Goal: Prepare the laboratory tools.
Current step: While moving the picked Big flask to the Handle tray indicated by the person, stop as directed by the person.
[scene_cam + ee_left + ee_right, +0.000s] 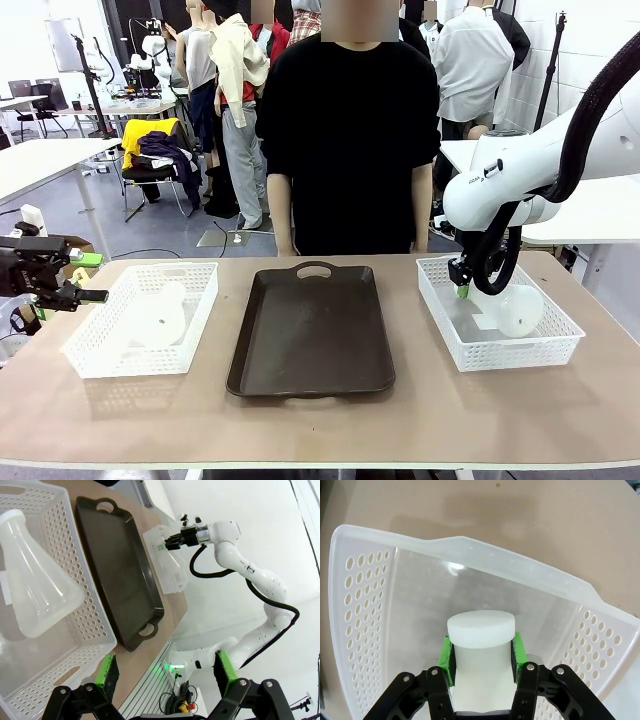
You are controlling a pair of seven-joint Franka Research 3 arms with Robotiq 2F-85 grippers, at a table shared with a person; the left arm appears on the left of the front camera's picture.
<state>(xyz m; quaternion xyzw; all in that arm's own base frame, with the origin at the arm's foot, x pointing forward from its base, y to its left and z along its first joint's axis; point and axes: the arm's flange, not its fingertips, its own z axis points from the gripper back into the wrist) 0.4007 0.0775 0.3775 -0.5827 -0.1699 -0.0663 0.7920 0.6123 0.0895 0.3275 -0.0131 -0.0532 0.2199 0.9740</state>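
Lying in the right-hand basket, base toward frame right, one flask is pinched at its neck by the right jaws (left jaws spread near the other flask).

- The tray lies at the middle of the table, in front of the person.
- The left basket sits left of the tray, with the left flask in it.
- The right basket sits right of the tray, with the right flask in it.
- The right gripper reaches into the right basket, around the neck of the right flask.
- The left gripper is left of the left basket.
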